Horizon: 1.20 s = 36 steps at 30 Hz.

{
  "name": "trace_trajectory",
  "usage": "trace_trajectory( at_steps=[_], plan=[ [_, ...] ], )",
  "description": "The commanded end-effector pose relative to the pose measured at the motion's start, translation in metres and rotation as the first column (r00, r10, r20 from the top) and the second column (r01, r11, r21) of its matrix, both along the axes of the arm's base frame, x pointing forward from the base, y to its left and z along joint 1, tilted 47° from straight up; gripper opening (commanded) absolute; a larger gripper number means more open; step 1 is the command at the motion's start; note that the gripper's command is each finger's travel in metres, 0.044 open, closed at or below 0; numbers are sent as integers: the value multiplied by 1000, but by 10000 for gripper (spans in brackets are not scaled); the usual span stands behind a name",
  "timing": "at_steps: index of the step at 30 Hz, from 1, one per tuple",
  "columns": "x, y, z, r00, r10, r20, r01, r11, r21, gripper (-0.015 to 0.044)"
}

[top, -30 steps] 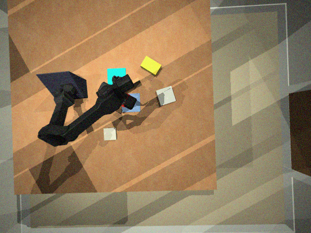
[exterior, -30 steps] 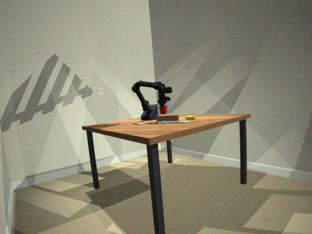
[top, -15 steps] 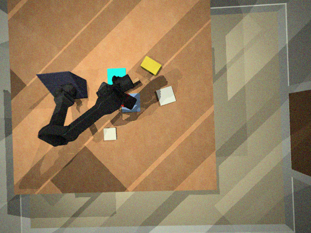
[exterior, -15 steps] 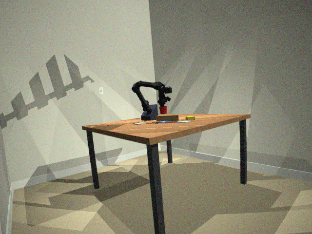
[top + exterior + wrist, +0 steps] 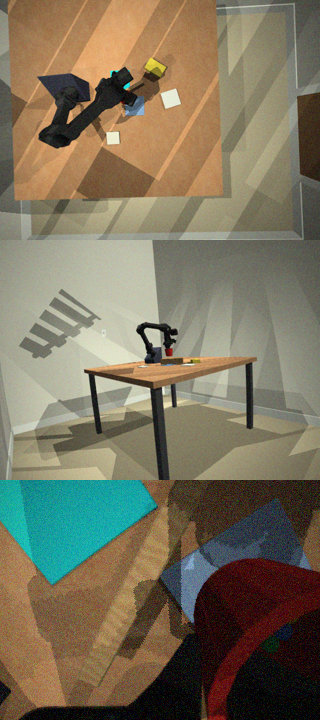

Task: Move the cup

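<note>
Red cup held in the air above the blue-grey pad.

The black jaws are clenched on the rim of the smooth red plastic cup, which hangs above the wooden plank counter, not touching it. In the wrist view the cup fills the lower right; a green marble and a blue marble lie inside, not visible from the top. Under it is the flat blue-grey square pad, further the flat cyan square pad. The top view shows two white square tiles and a yellow block.
</note>
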<state>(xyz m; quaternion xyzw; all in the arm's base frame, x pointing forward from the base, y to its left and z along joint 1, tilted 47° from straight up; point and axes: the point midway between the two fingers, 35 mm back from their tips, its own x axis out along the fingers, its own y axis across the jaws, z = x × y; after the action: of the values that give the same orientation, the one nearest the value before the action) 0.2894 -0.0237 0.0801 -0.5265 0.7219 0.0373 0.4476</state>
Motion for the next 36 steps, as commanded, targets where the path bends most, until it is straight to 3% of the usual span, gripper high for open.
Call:
trace_trajectory(
  at_steps=[1,36],
  plan=[
    [-4,7,-8,1000,-5,-5,5,1000,1,0],
    [-39,79,-75,1000,-6,-6,6,1000,8,0]
  ],
)
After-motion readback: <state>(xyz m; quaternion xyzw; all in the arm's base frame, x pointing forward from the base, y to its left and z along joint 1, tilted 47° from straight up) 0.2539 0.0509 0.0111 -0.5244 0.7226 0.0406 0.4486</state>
